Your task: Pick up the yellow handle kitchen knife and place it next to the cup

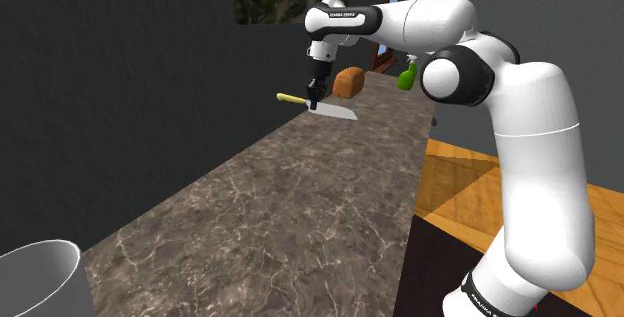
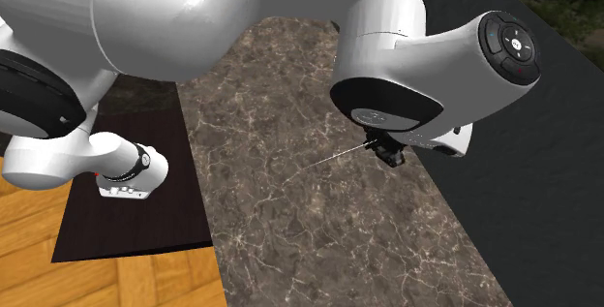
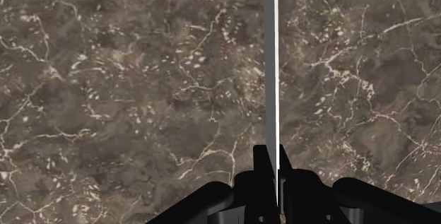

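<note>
Between the end effector's [image 1: 316, 97] closed fingers sits the yellow-handled kitchen knife [image 1: 336, 111], clasped where blade meets handle, above the veined worktop [image 1: 280, 205]. Thin, stiff, probably light and slick, it may pivot. The cup [image 1: 40, 275] stands well apart.

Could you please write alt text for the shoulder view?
The black gripper clasps a yellow-handled knife at the far end of the marbled counter. A white cup stands at the near end, with a brown loaf and a green bottle beyond the knife.
</note>
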Available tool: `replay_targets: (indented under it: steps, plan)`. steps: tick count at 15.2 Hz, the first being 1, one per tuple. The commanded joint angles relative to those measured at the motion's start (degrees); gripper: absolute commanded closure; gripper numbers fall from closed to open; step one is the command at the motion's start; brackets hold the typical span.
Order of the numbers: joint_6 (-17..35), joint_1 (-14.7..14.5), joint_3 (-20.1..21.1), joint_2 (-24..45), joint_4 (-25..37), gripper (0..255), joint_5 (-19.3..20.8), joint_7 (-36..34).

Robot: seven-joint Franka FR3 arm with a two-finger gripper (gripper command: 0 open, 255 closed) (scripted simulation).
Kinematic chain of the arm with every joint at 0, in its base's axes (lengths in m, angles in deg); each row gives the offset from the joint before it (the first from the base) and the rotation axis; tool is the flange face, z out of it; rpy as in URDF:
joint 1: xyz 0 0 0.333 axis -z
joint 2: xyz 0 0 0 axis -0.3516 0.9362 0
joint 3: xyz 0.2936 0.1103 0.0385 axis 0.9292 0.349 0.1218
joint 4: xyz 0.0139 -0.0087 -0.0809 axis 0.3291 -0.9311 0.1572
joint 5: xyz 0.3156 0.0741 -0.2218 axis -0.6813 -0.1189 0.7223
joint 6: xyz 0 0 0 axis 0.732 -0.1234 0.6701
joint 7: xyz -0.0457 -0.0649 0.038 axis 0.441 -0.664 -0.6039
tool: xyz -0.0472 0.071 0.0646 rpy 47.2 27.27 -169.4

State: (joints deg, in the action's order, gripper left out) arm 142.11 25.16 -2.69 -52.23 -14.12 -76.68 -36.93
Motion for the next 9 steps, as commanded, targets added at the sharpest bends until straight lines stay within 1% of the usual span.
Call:
replay_targets:
  steps: [1, 9]
  plan:
    - [-1.84, 0.31, -0.03, 0.3, 2.12, 255, -0.02, -0.14]
    - [-9.18, 1.35, 0.12, 2.29, 11.57, 255, -0.3, -1.28]
